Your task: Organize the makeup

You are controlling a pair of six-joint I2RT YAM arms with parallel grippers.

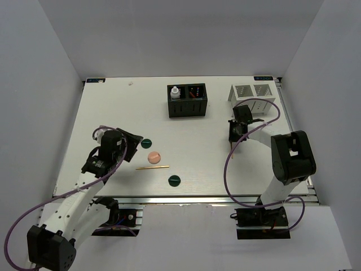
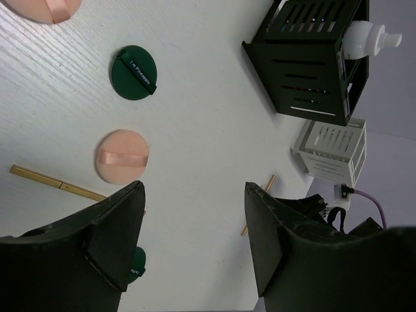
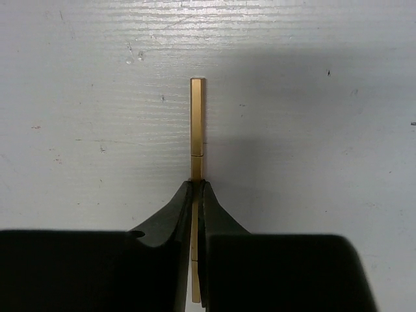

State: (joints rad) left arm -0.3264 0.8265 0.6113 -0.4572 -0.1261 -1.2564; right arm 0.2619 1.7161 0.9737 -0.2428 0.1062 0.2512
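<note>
A white table [image 1: 113,107] stands inside plain grey walls [image 1: 180,34], evenly lit, with a metal rail [image 1: 186,199] along its near edge.

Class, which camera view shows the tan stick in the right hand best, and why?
The right wrist view: the tan stick runs up the centre, sharp and close, pinched by the right hand. The left wrist view shows it small and slanted, far off; the top external view shows barely a sliver.
</note>
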